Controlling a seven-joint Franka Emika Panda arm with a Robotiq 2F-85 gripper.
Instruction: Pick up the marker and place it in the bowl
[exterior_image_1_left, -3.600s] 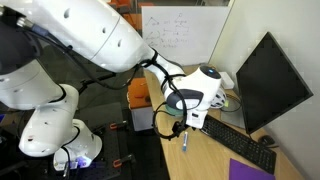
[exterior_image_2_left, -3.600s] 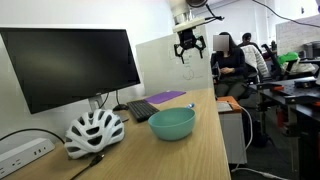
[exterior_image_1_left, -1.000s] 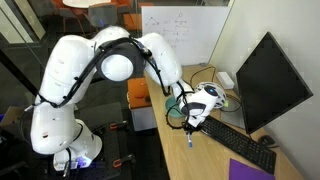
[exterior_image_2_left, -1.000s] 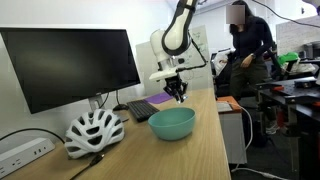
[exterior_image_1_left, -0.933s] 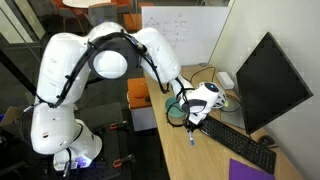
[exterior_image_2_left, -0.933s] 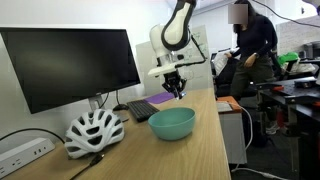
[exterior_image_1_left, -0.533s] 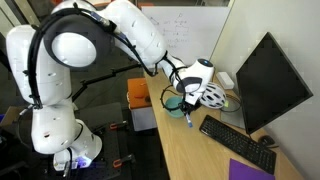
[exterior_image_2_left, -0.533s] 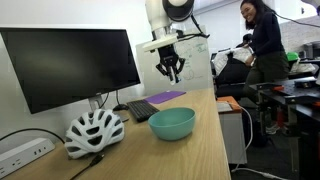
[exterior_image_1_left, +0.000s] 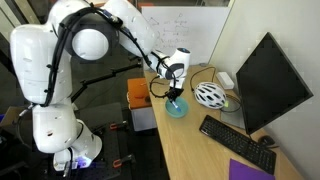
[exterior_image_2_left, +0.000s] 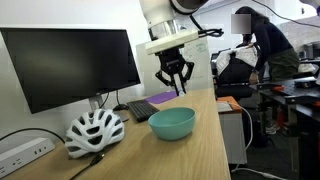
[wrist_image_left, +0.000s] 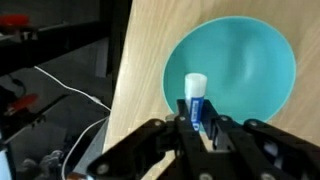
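Teal bowl (wrist_image_left: 250, 60) below downward-pointing gripper (wrist_image_left: 200, 130), marker (wrist_image_left: 195, 95) clamped inside.

Black gripper (wrist_image_left: 198, 128) enters at bottom edge, jaws clamped on slim blue marker w/ white tip (wrist_image_left: 197, 100). Marker overlaps lower-left part of round teal bowl (wrist_image_left: 250, 60). Light wood tabletop (wrist_image_left: 140, 60) beneath; thin white cable (wrist_image_left: 70, 85) on dark floor, left.

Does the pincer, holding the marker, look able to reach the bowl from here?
Likely yes. The pincer hangs above the bowl with only open air between them, and the wrist view shows its marker over the bowl's inside. The helmet sits well aside.
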